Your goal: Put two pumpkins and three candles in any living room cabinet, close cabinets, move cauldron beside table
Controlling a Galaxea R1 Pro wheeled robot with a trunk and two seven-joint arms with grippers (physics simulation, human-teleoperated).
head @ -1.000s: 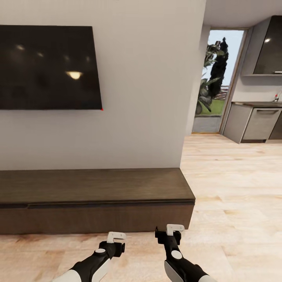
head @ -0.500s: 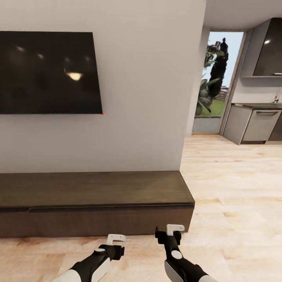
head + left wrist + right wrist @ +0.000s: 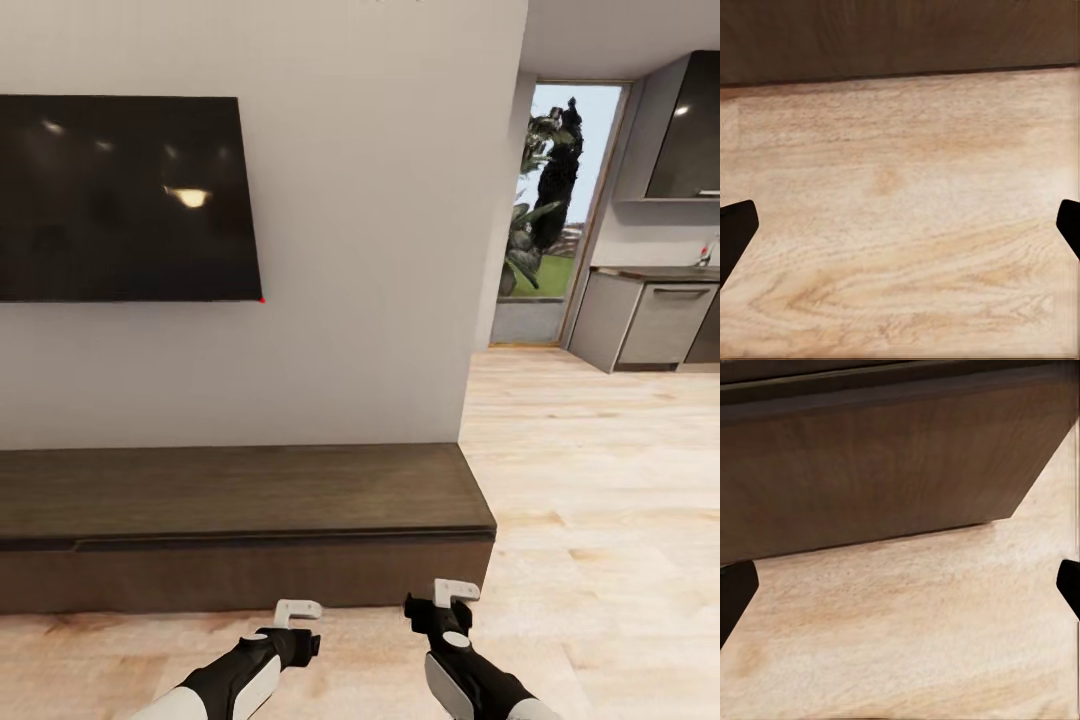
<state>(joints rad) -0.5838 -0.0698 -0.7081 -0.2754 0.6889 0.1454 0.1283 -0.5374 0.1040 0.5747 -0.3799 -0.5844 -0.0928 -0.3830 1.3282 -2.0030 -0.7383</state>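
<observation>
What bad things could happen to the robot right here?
1. The right gripper hangs low beside the long dark brown wooden cabinet, so it could bump the corner in a turn.
2. Both grippers, the left gripper too, have open, empty jaws; the flat handleless front may be hard to pull open.

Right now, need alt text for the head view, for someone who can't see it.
A long low dark brown cabinet stands against a pale wall under a black TV screen, its front closed and its top bare. The left gripper and right gripper hover empty over the light wood floor just before it, jaws open.
</observation>
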